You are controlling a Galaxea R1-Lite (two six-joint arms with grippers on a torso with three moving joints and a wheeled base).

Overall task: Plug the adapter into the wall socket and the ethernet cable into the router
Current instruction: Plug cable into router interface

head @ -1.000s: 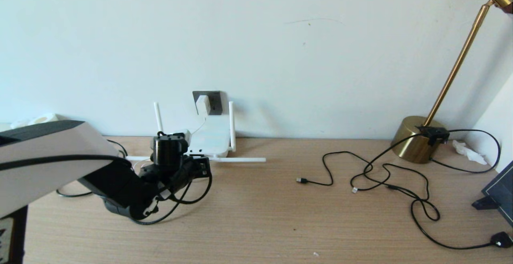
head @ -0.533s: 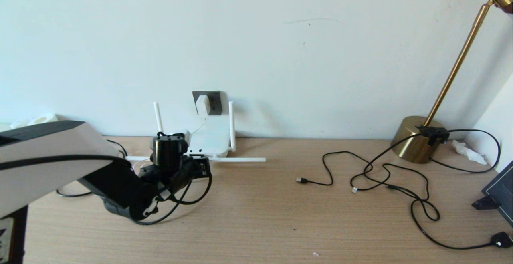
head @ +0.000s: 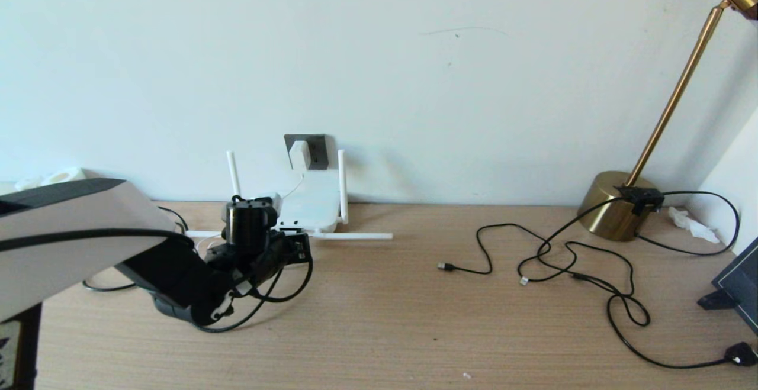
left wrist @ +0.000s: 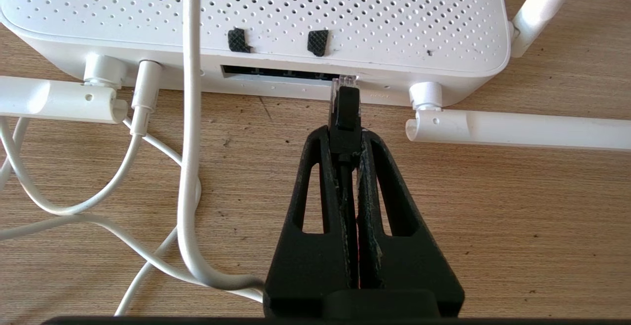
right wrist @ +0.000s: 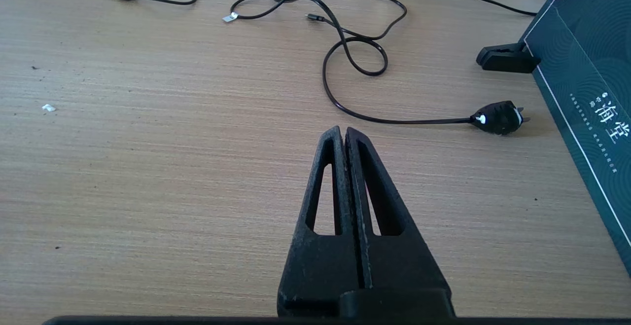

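On the light wood-grain table (head: 379, 319), the black two-fingered right gripper (right wrist: 343, 135) hangs over the bare near right part, fingers pressed together with nothing between them. Past it lie thin black cords (right wrist: 345, 44) in loose loops, one ending in a small black plug (right wrist: 499, 117), beside a dark blue printed box (right wrist: 581, 68) at the right edge. A brass round lamp base (head: 616, 205) stands at the far right corner.

Toward the far left edge, the black left gripper (left wrist: 345, 132) is clamped on the thick black ethernet cable (left wrist: 345, 113), whose clear plug tip sits at the mouth of the dark port slot, at its right end; how far it is in cannot be told. The flat white perforated router (left wrist: 256, 14) lies against the wall, two of its slim white stick antennas (left wrist: 517, 127) flat on the table on either side of the gripper. White cords (left wrist: 190, 118) cross the router and curl over the wood just beside the fingers.

Behind the router, the small white adapter block (head: 299, 154) sits in the dark grey square wall socket (head: 317, 148).
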